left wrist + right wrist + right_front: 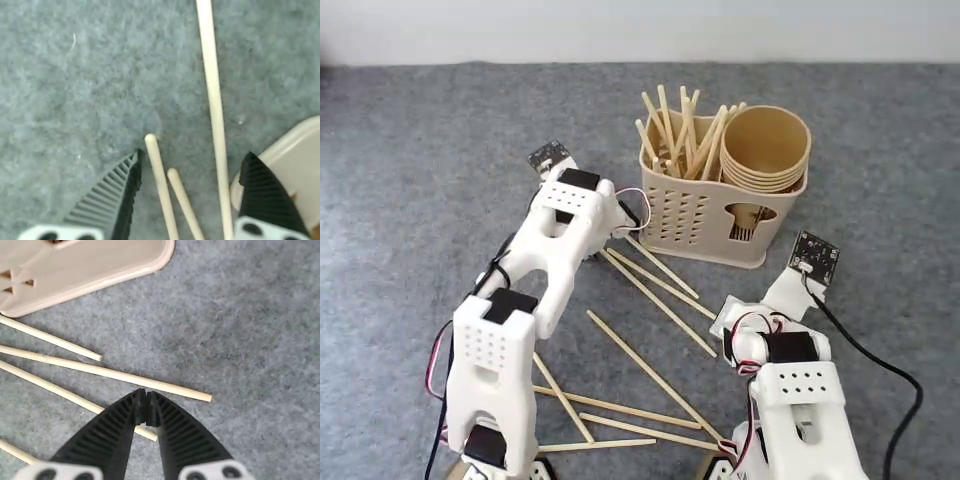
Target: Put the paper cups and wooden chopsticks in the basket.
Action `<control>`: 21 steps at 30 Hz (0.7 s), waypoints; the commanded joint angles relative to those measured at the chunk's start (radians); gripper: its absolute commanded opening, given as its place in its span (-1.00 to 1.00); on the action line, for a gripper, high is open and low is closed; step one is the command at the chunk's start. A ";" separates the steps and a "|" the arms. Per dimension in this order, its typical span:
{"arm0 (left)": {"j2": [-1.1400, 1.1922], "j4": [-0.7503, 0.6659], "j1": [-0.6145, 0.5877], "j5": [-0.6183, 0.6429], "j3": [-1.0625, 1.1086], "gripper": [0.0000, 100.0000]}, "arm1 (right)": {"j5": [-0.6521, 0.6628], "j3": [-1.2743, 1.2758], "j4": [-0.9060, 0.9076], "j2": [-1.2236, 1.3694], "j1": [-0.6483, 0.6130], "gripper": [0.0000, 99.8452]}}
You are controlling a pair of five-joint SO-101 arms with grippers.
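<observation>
At the basket's near corner, on the desk (420, 150): left jaws stand apart, low over the grey covering, with three loose stick ends (160, 180) between them.
Basket (695, 215): upright; paper cups (765, 150) stacked in one compartment, a fanned bundle of chopsticks (678, 125) in the other.
Still outside: several wooden chopsticks (660, 300) scattered across the desk in front of both arms.
Right jaws: together, nothing clamped, tips just above a loose stick (115, 374).
Risk 1: closing the left jaws here would likely catch more than one stick; they could cross and slip out on the lift.
Risk 2: one left jaw sits just beside the basket wall (295, 155); a sideways drift could shove the basket.
Risk 3: thin round sticks may roll away under tip contact.
Risk 4: the bundle leans outward; a new stick pushed in could lever others out.
</observation>
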 commanded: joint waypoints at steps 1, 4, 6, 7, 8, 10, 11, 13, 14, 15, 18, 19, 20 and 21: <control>0.029 0.080 0.012 0.003 -0.113 -0.39 | -0.012 -0.006 -0.013 -0.030 0.008 -0.98; 0.074 0.149 0.014 0.003 -0.163 -0.39 | -0.011 -0.006 -0.013 -0.030 0.008 -0.98; 0.103 0.184 0.014 0.003 -0.188 -0.39 | -0.011 -0.006 -0.013 -0.030 0.008 -0.98; 0.112 0.201 0.014 0.003 -0.200 -0.39 | -0.011 -0.006 -0.013 -0.030 0.008 -0.98; 0.121 0.221 0.014 0.003 -0.216 -0.41 | -0.011 -0.006 -0.013 -0.030 0.008 -0.98; 0.137 0.261 0.014 0.003 -0.249 -0.49 | -0.011 -0.006 -0.013 -0.030 0.008 -0.98; 0.141 0.276 0.014 0.003 -0.263 -0.55 | -0.011 -0.006 -0.013 -0.030 0.008 -0.98; 0.146 0.305 0.014 0.003 -0.283 -0.68 | -0.009 -0.006 -0.013 -0.030 0.008 -0.98; 0.146 0.318 0.014 0.003 -0.292 -0.75 | -0.009 -0.006 -0.013 -0.030 0.008 -0.98; 0.146 0.330 0.014 0.003 -0.302 -0.82 | -0.009 -0.006 -0.013 -0.030 0.008 -0.98; 0.146 0.361 0.014 0.003 -0.315 -0.98 | -0.009 -0.006 -0.013 -0.030 0.008 -0.98; 0.146 0.368 0.014 0.003 -0.318 -0.97 | -0.009 -0.006 -0.013 -0.030 0.008 -0.98; 0.146 0.373 0.017 0.003 -0.318 -0.97 | -0.009 -0.006 -0.013 -0.030 0.008 -0.98; 0.146 0.376 0.021 0.003 -0.317 -0.97 | -0.009 -0.006 -0.013 -0.030 0.008 -0.98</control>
